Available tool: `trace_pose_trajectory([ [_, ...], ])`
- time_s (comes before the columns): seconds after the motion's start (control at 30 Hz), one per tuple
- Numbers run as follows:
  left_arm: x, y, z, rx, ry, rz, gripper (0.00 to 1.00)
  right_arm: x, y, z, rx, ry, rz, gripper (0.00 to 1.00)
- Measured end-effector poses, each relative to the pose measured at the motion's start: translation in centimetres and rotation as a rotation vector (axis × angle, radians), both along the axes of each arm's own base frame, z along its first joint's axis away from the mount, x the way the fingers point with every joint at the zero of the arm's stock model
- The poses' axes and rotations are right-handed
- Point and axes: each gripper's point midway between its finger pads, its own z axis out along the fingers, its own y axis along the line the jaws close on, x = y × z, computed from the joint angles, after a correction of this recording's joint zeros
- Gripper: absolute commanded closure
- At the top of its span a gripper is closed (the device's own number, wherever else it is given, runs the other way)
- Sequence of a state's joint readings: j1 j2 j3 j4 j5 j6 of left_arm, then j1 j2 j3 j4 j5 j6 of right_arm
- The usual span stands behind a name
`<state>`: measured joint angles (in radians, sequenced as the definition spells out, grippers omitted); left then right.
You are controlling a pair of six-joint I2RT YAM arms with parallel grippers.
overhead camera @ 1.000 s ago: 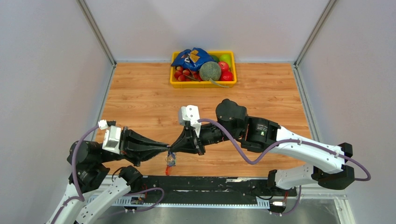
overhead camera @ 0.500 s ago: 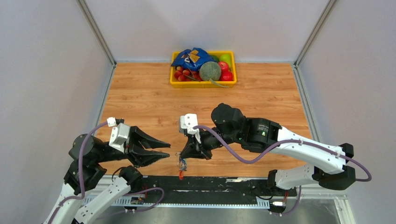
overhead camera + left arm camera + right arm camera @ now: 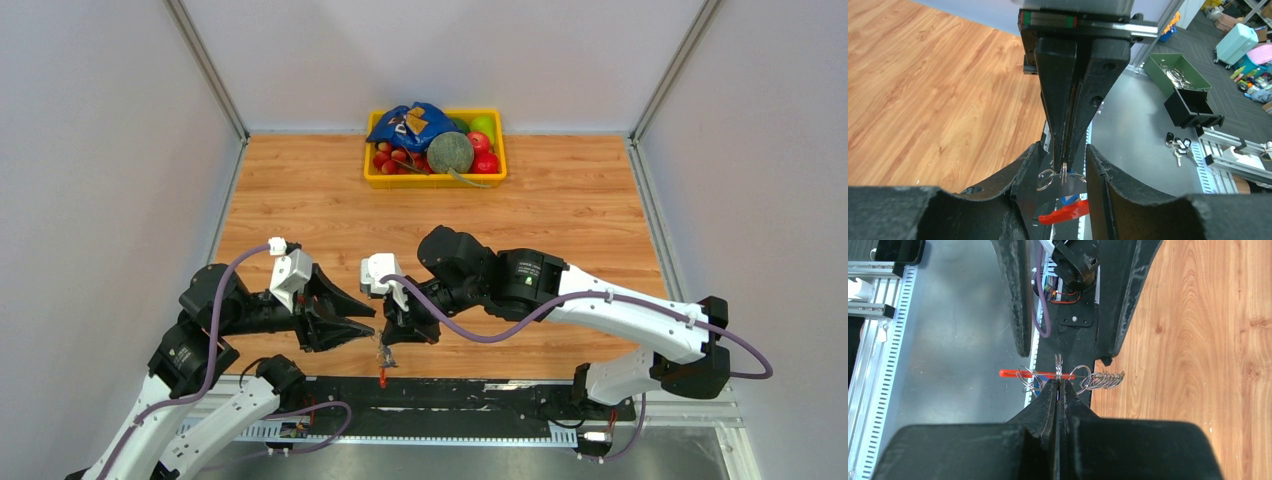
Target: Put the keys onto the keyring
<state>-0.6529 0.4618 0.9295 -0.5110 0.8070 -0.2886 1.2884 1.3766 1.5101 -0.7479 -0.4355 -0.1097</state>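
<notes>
My right gripper (image 3: 386, 343) is shut on the keyring (image 3: 382, 360), pinching its thin silver wire ring (image 3: 1058, 371) at the near table edge. Below the pinch hang a red clip (image 3: 1064, 215), a grey metal strip (image 3: 1075, 186) and a small loose ring (image 3: 1045, 180). One key's blue head (image 3: 1068, 200) shows behind the strip; the rest of the keys are hidden in the bunch. A coil of silver rings (image 3: 1103, 380) sticks out to one side. My left gripper (image 3: 367, 323) stands open just left of the bunch, its fingers (image 3: 1018, 175) either side of it without touching.
A yellow tray (image 3: 371, 181) of toy fruit and a blue bag stands at the back centre. A black rail (image 3: 460, 395) runs along the near edge under the bunch. Off the table lie a green box (image 3: 1178, 72), a black box (image 3: 1193, 107) and spare keys (image 3: 1176, 146).
My left gripper has opened and let go, and come down a little. The right arm has lowered the hanging keyring.
</notes>
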Motion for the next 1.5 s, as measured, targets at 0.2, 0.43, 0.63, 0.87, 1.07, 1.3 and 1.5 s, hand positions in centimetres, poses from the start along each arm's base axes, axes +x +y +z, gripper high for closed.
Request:
trace_pose_trajectory([
  [0.2,0.3,-0.2,-0.8,0.030,0.028,0.000,0.57,0.3,0.5,1.0,0.023,-0.015,-0.006,1.00],
  [0.43,0.4,-0.2,-1.5,0.054,0.043,-0.002,0.63,0.5,0.7,1.5,0.033,-0.024,-0.009,1.00],
  [0.63,0.5,-0.2,-1.5,0.056,0.036,-0.002,0.72,0.6,0.9,1.4,0.031,-0.024,-0.010,1.00],
  [0.87,0.4,-0.2,-1.5,0.058,0.033,-0.006,0.79,0.8,0.9,1.4,0.027,-0.030,-0.019,1.00],
  [1.07,0.4,-0.2,-1.7,0.065,0.028,-0.006,0.75,0.9,0.9,1.3,0.025,-0.033,-0.025,1.00],
  [1.3,0.3,-0.1,-2.2,0.080,0.042,-0.006,0.76,0.9,0.9,1.3,0.026,-0.033,-0.027,1.00],
  [1.5,0.3,0.0,-2.3,0.085,0.042,-0.005,0.85,1.0,0.9,1.3,0.025,-0.033,-0.027,1.00],
])
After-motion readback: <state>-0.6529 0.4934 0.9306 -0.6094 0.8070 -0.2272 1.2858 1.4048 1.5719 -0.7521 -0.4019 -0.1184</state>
